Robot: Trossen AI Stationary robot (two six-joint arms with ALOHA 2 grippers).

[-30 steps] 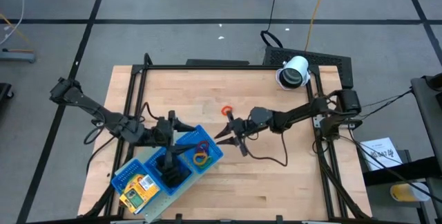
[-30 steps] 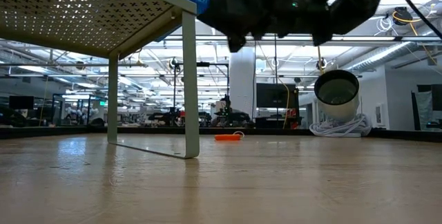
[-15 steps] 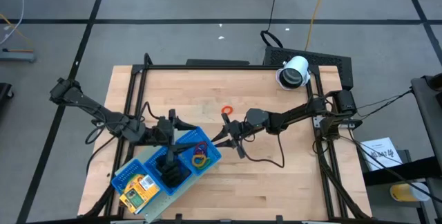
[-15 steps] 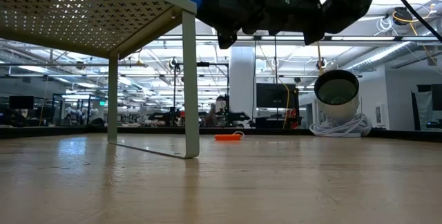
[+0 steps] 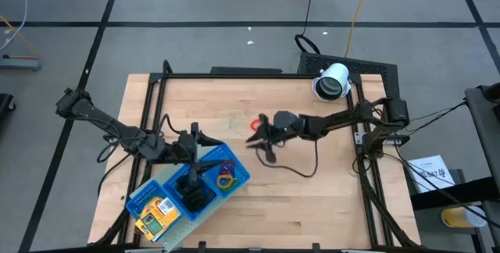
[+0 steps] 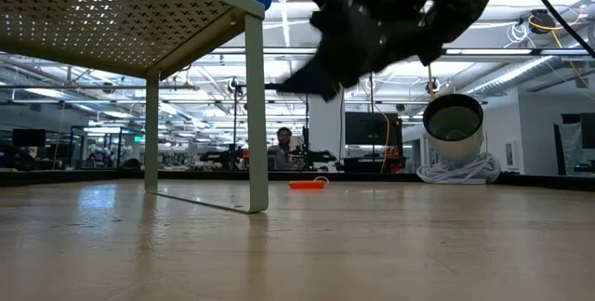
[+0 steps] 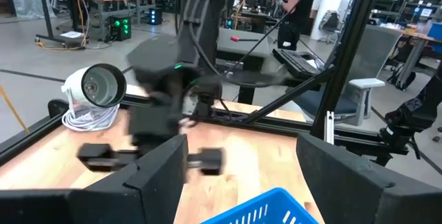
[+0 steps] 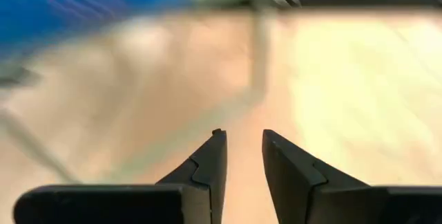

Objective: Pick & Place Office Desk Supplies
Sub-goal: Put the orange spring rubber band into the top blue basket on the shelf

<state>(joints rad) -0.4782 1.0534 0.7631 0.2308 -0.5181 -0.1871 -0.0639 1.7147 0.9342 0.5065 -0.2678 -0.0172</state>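
Note:
The blue tray (image 5: 195, 187) sits on a raised perforated shelf (image 6: 112, 22) at the near left. It holds coloured rings (image 5: 227, 176), black clips (image 5: 193, 196) and yellow packs (image 5: 155, 215). An orange ring (image 5: 255, 124) lies alone on the table, also seen in the low view (image 6: 307, 184). My right gripper (image 5: 259, 145) hovers just near of that ring, above the table, slightly open with nothing between its fingers (image 8: 242, 148). My left gripper (image 5: 193, 150) stands wide open and level at the tray's far rim (image 7: 269, 207). Whether it touches the rim I cannot tell.
A white cylindrical device (image 5: 332, 81) with a coiled cable lies at the far right corner, also visible in the low view (image 6: 453, 120). The shelf's legs (image 6: 257, 106) stand on the table. A black frame (image 5: 234, 75) runs along the table's edges. Bare wood stretches over the middle and near right.
My right gripper has swung quickly from the tray's far right corner toward the table's far edge, nearer the orange ring, and shows blurred. The tray and its contents lie as before.

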